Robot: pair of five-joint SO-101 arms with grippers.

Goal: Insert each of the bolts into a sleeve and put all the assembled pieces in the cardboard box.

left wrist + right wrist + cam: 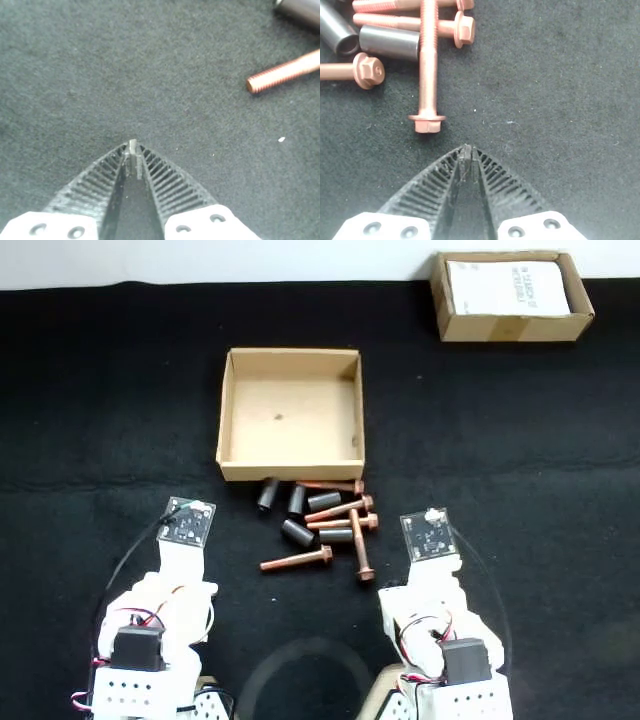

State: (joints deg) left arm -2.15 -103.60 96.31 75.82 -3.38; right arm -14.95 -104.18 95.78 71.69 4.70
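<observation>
Several copper bolts [297, 561] and dark sleeves [297, 533] lie in a loose pile just in front of the open cardboard box [229, 405], which holds nothing. My left gripper [131, 146] is shut and empty over bare cloth, left of the pile; a bolt's threaded end [285, 73] and a sleeve's edge [300, 9] lie ahead of it. My right gripper [467, 150] is shut and empty, its tips just short of the flanged head of one bolt [427, 65]. Further bolts [410, 22] and a sleeve [388, 42] lie beyond.
A second cardboard box [511, 296] with white paper inside stands at the back right. Black cloth [520, 440] covers the table. The left arm's base [160, 640] and the right arm's base [440, 640] sit at the front edge.
</observation>
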